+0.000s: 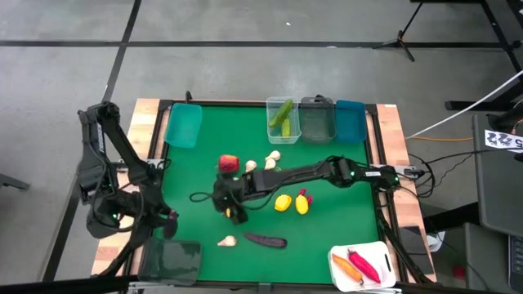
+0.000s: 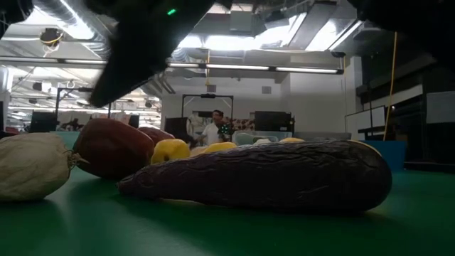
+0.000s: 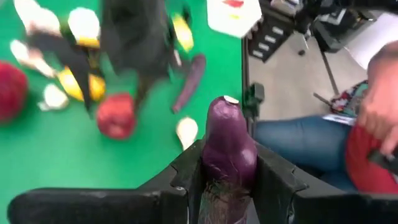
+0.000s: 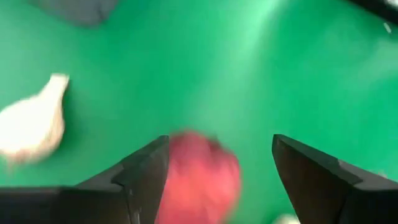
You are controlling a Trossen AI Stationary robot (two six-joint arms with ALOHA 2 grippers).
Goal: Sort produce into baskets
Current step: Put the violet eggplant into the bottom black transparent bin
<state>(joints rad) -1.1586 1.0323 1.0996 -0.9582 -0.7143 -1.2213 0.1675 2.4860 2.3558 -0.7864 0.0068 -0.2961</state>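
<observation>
1. Between the parted jaws of the right gripper (image 4: pixel 217 180), we are seeing a red apple (image 4: pixel 199 183) sitting on the green table (image 4: pixel 249 74), not yet gripped.
2. We are judging that lowering evenly and closing across the apple's widest part is suiting its smooth, round shape.
3. Off to one side of these jaws, a pale, lumpy garlic bulb (image 4: pixel 31 127) is lying.
4. The left gripper (image 3: pixel 229 180) is clamping a glossy, tapered purple eggplant (image 3: pixel 229 146) between its jaws, near the dark grey basket (image 1: pixel 172 260).
</observation>
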